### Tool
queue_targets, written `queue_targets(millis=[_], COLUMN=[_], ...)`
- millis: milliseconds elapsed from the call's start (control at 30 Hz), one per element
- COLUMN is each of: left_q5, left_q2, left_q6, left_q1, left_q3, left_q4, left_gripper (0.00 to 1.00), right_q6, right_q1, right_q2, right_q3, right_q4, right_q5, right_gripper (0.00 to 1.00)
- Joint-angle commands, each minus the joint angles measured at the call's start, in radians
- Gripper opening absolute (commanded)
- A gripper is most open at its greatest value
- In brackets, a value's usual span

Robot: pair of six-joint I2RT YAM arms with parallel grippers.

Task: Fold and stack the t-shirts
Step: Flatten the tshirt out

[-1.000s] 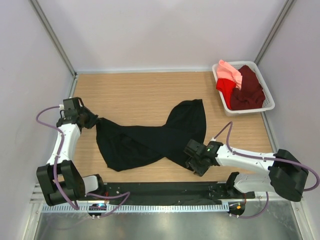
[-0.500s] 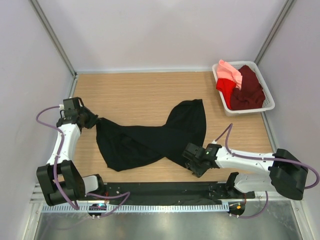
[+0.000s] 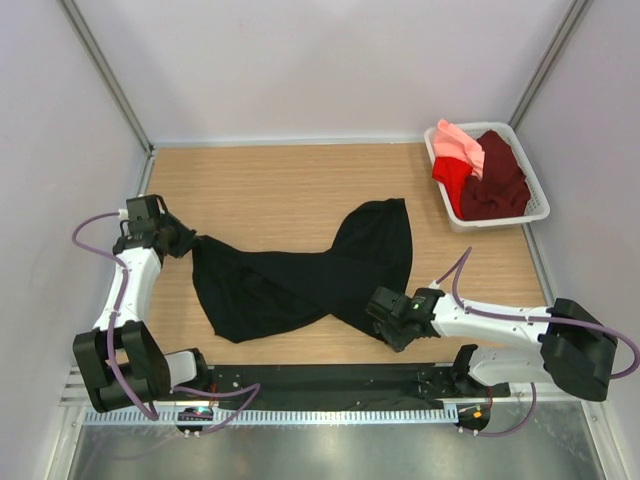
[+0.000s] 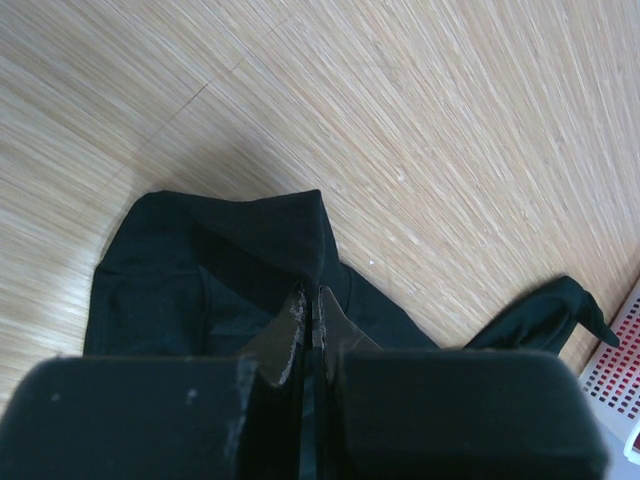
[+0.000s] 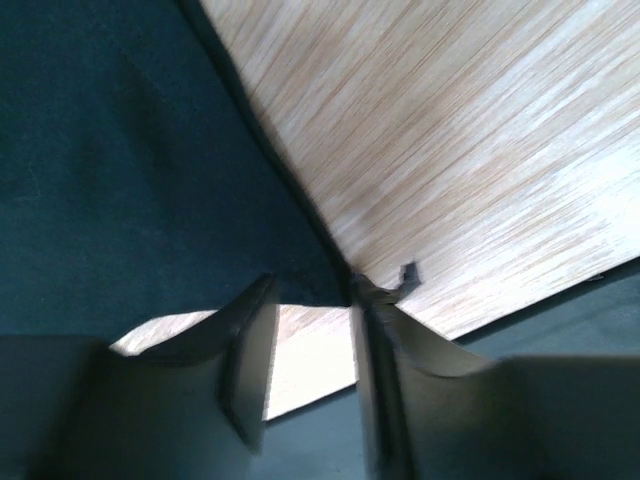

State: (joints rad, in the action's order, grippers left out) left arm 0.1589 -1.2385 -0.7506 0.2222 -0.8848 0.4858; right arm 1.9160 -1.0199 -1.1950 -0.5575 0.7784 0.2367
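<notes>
The black t-shirt (image 3: pixel 300 275) lies crumpled and twisted across the wooden table. My left gripper (image 3: pixel 187 243) is shut on its left corner; in the left wrist view the fingertips (image 4: pixel 311 302) are pinched together on a fold of black cloth (image 4: pixel 250 240). My right gripper (image 3: pixel 384 319) is open at the shirt's near right corner. In the right wrist view the cloth's corner (image 5: pixel 180 180) sits just between the spread tips (image 5: pixel 312 292). The maroon (image 3: pixel 495 178), red (image 3: pixel 449 180) and salmon-pink (image 3: pixel 459 141) shirts lie bunched in the basket.
A white basket (image 3: pixel 538 205) stands at the table's back right corner. Grey walls enclose the left, back and right sides. The basket's edge (image 4: pixel 620 385) shows at the right of the left wrist view.
My right gripper has shifted slightly left, closer onto the shirt's near corner. The left arm and the shirt have not visibly moved.
</notes>
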Motion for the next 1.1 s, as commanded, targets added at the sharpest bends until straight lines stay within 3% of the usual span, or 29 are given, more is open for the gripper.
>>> queue_targets(millis=[0, 133, 200, 233, 400, 500, 633, 800, 933, 1067], left_q5=[0.008, 0.008, 0.011, 0.008, 0.021, 0.025, 0.004, 0.021, -0.01, -0.025], left_q2=[0.03, 0.03, 0.028, 0.028, 0.034, 0.059, 0.173, 0.254, 0.28, 0.295], left_q6=[0.014, 0.014, 0.01, 0.005, -0.019, -0.015, -0.021, -0.064, -0.084, -0.107], left_q1=[0.006, 0.006, 0.006, 0.006, 0.006, 0.006, 0.006, 0.006, 0.006, -0.009], left_q3=[0.001, 0.0, 0.0, 0.001, 0.0, -0.058, -0.173, -0.425, -0.652, -0.873], left_q4=[-0.023, -0.023, -0.026, -0.027, -0.026, 0.016, 0.108, 0.221, 0.371, 0.488], left_gripper=[0.0, 0.0, 0.0, 0.0, 0.0, 0.0, 0.0, 0.0, 0.0, 0.0], right_q6=[0.041, 0.063, 0.07, 0.075, 0.02, -0.126, -0.346, -0.563, -0.727, -0.921], right_q1=[-0.003, -0.002, -0.002, -0.003, -0.003, -0.003, -0.003, -0.002, -0.002, -0.002], right_q2=[-0.041, -0.029, -0.008, 0.006, 0.132, 0.218, 0.278, 0.287, 0.29, 0.377], right_q3=[0.024, 0.027, 0.027, 0.03, -0.011, -0.134, -0.44, -0.799, -1.144, -1.248], right_q4=[0.048, 0.088, 0.099, 0.114, 0.157, 0.229, 0.365, 0.476, 0.527, 0.451], right_q5=[0.082, 0.096, 0.11, 0.127, 0.262, 0.427, 0.634, 0.904, 1.018, 1.0], right_gripper=[0.4, 0.25, 0.13, 0.01, 0.01, 0.01, 0.01, 0.01, 0.01, 0.01])
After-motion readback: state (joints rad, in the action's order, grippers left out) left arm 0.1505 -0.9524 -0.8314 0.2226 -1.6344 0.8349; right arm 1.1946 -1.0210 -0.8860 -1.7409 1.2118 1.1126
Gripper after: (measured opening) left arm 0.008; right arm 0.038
